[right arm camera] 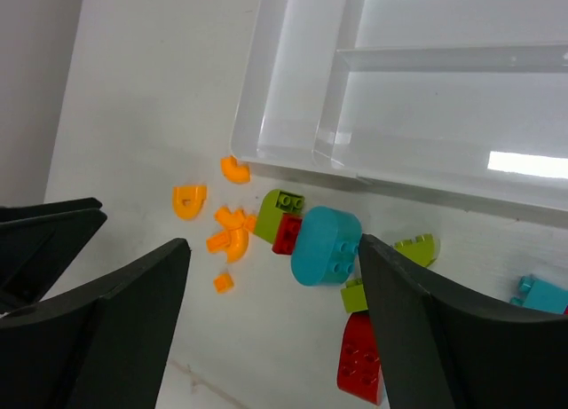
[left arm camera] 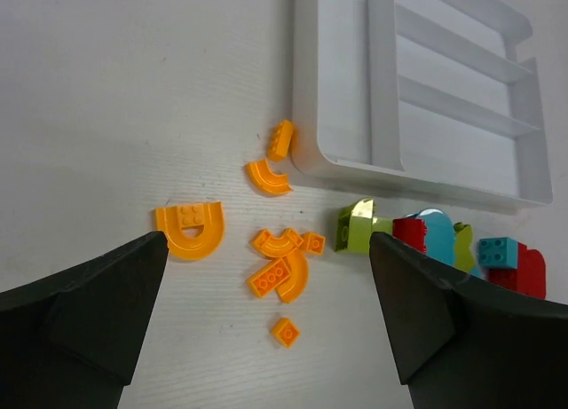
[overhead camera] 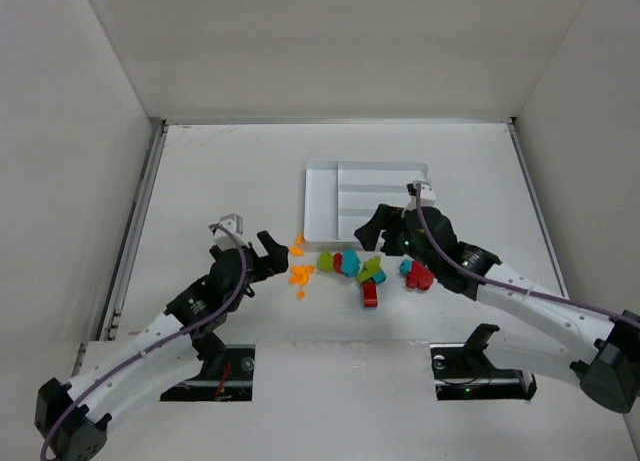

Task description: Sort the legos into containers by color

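By the look of it the sorting has not begun. The white tray (overhead camera: 322, 201) lies toward the far middle of the tabletop (overhead camera: 220, 171). Its tall narrow section and its three long sections are all bare, as far as the overhead view shows.

Every one of the bricks (overhead camera: 350, 266) lies loose on the tabletop, strung out just in front of the tray's near edge. The orange bricks (left arm camera: 282, 271) form a scattered group at the left, two of them close to the tray's corner. To their right a green brick (left arm camera: 358, 227), a rounded teal brick (right arm camera: 326, 245) and a red brick (right arm camera: 359, 356) lie bunched with a few more pieces in the same colours, some touching. So all four colours are left to move.

The left hand (left arm camera: 268, 239) hangs open over the orange group, gripping nothing. The right hand (right arm camera: 273, 243) is open too and empty, above the mixed bunch beside the tray's near edge.

The tabletop is plain matte white, with little contrast against the white tray. Plain white walls (overhead camera: 330, 41) close it in at the back and on both sides, and a grey strip (overhead camera: 140, 221) runs along the left edge.
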`<state>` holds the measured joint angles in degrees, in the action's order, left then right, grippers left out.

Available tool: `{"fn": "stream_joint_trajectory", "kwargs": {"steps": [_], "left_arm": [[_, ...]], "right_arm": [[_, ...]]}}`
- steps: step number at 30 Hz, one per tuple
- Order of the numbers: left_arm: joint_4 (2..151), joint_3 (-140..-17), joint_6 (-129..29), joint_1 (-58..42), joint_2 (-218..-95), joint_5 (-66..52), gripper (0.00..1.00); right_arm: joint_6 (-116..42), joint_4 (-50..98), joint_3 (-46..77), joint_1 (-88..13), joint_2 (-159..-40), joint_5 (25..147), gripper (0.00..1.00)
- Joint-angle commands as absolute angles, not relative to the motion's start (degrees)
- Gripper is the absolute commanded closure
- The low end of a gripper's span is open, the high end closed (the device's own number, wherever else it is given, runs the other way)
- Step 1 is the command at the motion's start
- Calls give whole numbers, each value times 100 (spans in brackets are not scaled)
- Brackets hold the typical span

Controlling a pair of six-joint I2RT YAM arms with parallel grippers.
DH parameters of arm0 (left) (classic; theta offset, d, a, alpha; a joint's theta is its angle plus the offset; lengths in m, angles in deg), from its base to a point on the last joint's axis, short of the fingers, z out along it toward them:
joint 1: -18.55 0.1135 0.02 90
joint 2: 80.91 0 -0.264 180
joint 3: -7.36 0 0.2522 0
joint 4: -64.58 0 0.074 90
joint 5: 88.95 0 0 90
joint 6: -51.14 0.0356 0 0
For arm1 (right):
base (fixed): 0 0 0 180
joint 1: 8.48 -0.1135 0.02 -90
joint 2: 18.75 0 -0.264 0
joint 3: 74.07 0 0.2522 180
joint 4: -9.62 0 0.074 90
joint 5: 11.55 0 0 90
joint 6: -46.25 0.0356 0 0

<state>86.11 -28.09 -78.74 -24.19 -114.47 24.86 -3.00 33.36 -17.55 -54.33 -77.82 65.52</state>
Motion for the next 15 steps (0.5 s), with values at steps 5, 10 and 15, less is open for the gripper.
{"fn": "stream_joint_trajectory", "kwargs": {"steps": [5, 10, 15], "left_arm": [[7792, -2697, -7850, -2402, -11948, 2329, 0], [7343, -2819, -7798, -2368, -12475, 2363, 0], [6754, -2925, -7586, -2429, -12714, 2425, 0]], "right_arm": [[-455, 3112, -1970, -5484, -7649, 6798, 48], [-648, 2814, -2137, -5484, -7781, 7053, 73], [-693, 2164, -2436, -5397, -7974, 7475, 54]]}}
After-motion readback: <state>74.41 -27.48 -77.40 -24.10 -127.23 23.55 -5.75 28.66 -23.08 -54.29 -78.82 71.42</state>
